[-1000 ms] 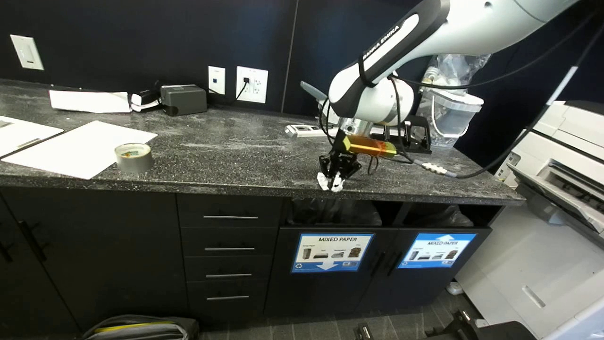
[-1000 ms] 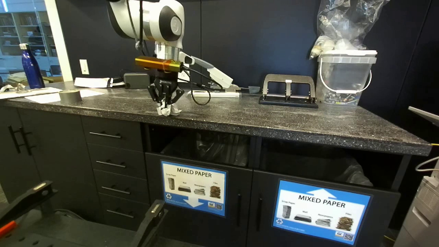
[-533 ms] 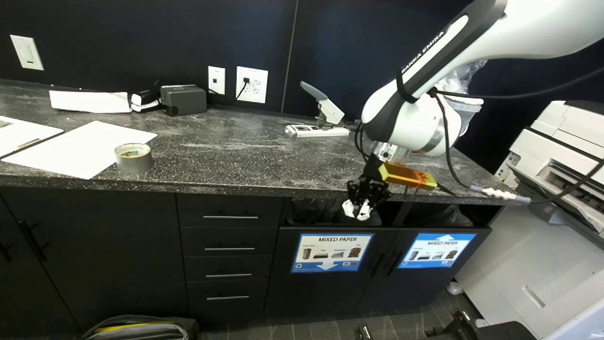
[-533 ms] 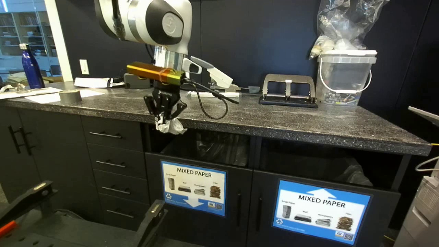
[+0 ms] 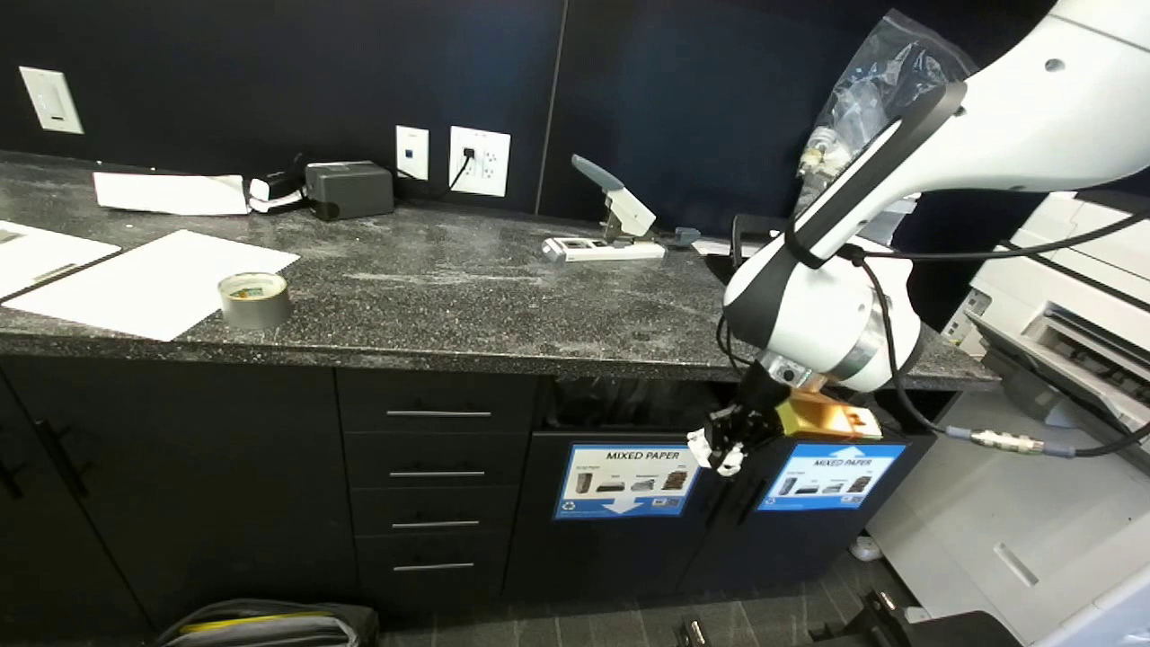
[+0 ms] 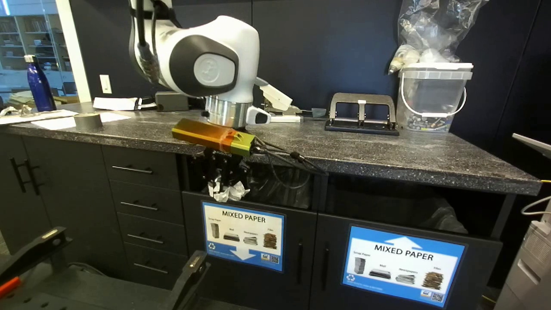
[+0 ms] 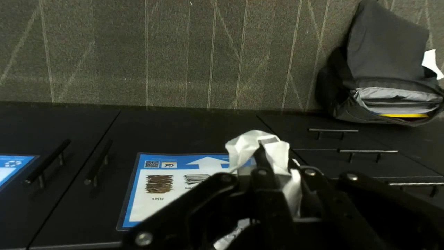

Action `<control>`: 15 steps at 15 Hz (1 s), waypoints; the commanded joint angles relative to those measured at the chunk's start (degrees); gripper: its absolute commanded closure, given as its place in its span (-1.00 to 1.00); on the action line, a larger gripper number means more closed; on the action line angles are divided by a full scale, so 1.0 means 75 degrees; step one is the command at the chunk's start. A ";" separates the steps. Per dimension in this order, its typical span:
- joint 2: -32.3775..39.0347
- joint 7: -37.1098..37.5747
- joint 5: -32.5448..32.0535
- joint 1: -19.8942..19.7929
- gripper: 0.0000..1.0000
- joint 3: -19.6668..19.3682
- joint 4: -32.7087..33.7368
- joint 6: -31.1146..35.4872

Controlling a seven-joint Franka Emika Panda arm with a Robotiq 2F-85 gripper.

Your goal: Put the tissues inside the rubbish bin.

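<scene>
One crumpled white wad of the tissues [image 6: 234,193] is pinched in my gripper [image 6: 221,183], its paper sticking out around the black fingertips. In the wrist view the tissue [image 7: 242,149] wraps the tips, and the gripper [image 7: 277,161] is shut on it. The rubbish bin [image 6: 282,185] is the dark slot below the countertop, lined with clear plastic, above a "Mixed Paper" sign [image 6: 243,234]. In an exterior view the gripper [image 5: 717,449] hangs below the counter's front edge, before the cabinet front. It seems outside the slot; the exact gap cannot be judged.
The counter edge [image 6: 344,165] runs just above the slot. A similar slot [image 6: 383,198] lies to its right. On the counter stand a tape roll [image 5: 255,301], a stapler [image 5: 611,235], a hole punch [image 6: 361,113] and a clear bucket [image 6: 432,97]. A bag [image 7: 388,69] lies on the floor.
My gripper has carried the tissue from the counter's front edge outward and down, to below the countertop level. The grip on the tissue has stayed the same.
</scene>
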 commanded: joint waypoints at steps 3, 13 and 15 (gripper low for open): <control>0.1853 -0.1345 0.0517 -0.1314 0.84 0.1304 0.0571 0.2286; 0.4115 -0.1099 -0.2892 -0.2909 0.83 0.2544 0.0671 0.6003; 0.4461 -0.0585 -0.4099 -0.2789 0.83 0.2133 0.0833 0.6575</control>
